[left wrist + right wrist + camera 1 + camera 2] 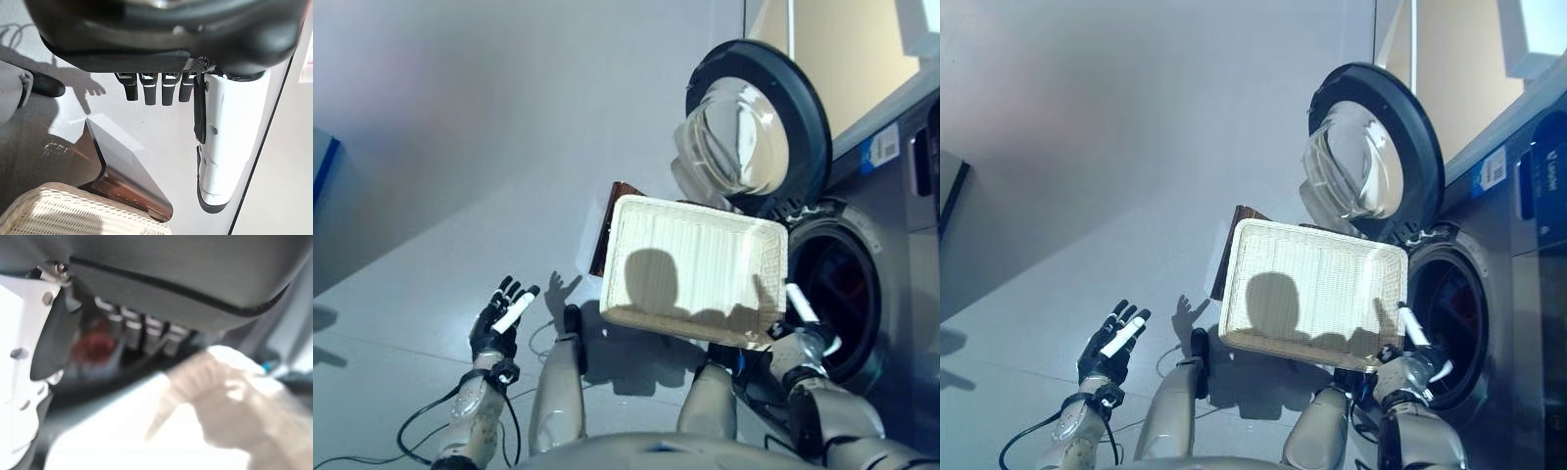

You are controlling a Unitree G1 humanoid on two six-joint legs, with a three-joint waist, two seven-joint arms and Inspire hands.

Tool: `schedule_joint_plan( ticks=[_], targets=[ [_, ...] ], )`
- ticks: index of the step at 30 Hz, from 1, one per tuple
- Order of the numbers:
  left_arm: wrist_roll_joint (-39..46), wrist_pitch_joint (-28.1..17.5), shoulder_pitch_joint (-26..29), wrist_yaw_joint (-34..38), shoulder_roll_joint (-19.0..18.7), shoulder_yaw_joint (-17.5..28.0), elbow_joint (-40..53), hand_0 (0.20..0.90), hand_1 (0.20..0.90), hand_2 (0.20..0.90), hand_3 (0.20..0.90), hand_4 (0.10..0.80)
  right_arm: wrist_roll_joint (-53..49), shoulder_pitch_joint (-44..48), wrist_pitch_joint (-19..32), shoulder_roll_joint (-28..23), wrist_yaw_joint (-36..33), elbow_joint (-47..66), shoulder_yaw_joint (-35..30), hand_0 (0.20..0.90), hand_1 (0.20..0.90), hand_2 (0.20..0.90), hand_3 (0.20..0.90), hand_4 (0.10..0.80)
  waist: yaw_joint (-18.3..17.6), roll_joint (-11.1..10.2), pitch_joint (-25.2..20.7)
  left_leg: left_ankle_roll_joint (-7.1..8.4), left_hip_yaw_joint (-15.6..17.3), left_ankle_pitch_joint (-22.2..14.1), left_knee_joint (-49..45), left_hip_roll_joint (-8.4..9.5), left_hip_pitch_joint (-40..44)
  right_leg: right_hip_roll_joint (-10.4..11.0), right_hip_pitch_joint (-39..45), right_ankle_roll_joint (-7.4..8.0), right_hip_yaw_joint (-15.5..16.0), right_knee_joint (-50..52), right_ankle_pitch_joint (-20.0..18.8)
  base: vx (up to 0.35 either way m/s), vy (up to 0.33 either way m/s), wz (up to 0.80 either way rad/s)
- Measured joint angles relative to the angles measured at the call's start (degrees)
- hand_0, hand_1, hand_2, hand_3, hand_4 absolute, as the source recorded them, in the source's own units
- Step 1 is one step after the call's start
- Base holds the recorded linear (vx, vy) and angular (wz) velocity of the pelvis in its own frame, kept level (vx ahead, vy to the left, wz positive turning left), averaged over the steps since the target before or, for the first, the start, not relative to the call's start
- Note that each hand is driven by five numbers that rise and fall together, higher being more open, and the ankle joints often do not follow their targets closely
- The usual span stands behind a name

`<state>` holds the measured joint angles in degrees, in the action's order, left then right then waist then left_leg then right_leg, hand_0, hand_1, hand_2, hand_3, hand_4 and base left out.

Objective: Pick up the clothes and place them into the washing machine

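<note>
In front of the silver front-loading washing machine, whose round glass door is standing open, a pale woven rectangular basket is sitting empty, its far corner over a dark brown panel. Red clothing is showing inside the drum. The right hand is reaching at the basket's corner nearest the drum, fingers spread wide. The left hand is hanging well apart over the grey floor, fingers spread wide and holding nothing.
</note>
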<state>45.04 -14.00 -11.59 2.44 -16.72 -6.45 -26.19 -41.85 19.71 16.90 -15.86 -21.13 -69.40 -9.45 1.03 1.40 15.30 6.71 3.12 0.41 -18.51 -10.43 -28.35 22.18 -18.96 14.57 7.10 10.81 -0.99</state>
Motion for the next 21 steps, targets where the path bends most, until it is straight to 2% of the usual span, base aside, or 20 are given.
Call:
schedule_joint_plan(
  ticks=[3, 5, 11, 16, 21],
  targets=[
    [-2.0, -0.1, 1.7, 0.1, 2.5, 1.7, -4.3, 0.900, 0.900, 0.900, 0.900, 0.800, 4.9, -1.7, -1.1, 3.1, 1.8, 2.3, 5.7, 0.900, 0.900, 0.900, 0.900, 0.800, -0.2, -0.6, -0.3, 0.69, 0.0, 0.5, 2.7, -0.98, 3.7, -1.2, 3.4, -0.03, 0.0, -2.5, -0.9, 0.086, -0.014, -0.15],
    [-2.7, 0.0, 2.4, 0.1, 3.3, 1.6, -4.9, 0.900, 0.900, 0.900, 0.900, 0.800, 6.8, -3.0, -1.6, 3.7, 3.0, 3.6, 7.0, 0.900, 0.900, 0.900, 0.900, 0.800, -0.5, -0.7, -0.3, 1.19, 0.0, 1.4, 4.2, -1.05, 5.3, -1.4, 4.7, 0.05, 0.2, -3.5, -1.4, 0.099, -0.014, -0.01],
    [-4.5, 0.0, 4.3, 0.1, 4.1, 1.9, -6.8, 0.900, 0.900, 0.900, 0.900, 0.800, 7.7, -7.3, -2.0, 6.3, 5.1, 5.3, 7.2, 0.900, 0.900, 0.900, 0.900, 0.800, -0.7, -1.9, -1.2, 2.37, 0.6, 2.7, 9.3, -2.14, 12.6, -2.7, 10.3, 0.22, 0.3, -6.4, -2.0, 0.108, -0.002, -0.10],
    [-8.0, -0.1, 4.9, 0.2, 4.5, 1.9, -12.3, 0.900, 0.900, 0.900, 0.900, 0.800, 12.2, -11.5, -2.3, 7.2, 5.0, 6.0, 11.1, 0.900, 0.900, 0.900, 0.900, 0.800, -1.9, -3.4, -4.0, 3.56, 2.8, 3.9, 14.3, -3.90, 19.3, -4.5, 14.1, 0.00, 0.0, -8.3, -2.1, 0.090, -0.006, -0.21],
    [-10.6, 0.3, 3.6, 0.2, 6.0, 1.6, -14.4, 0.900, 0.900, 0.900, 0.900, 0.800, 15.6, -15.5, -3.3, 7.9, 5.1, 6.3, 12.3, 0.900, 0.900, 0.900, 0.900, 0.800, -2.0, -3.5, -8.8, 4.48, 4.1, 5.6, 20.1, -4.73, 25.6, -6.0, 17.6, -0.08, -0.1, -10.6, -2.1, 0.100, -0.005, -0.13]
  ],
)
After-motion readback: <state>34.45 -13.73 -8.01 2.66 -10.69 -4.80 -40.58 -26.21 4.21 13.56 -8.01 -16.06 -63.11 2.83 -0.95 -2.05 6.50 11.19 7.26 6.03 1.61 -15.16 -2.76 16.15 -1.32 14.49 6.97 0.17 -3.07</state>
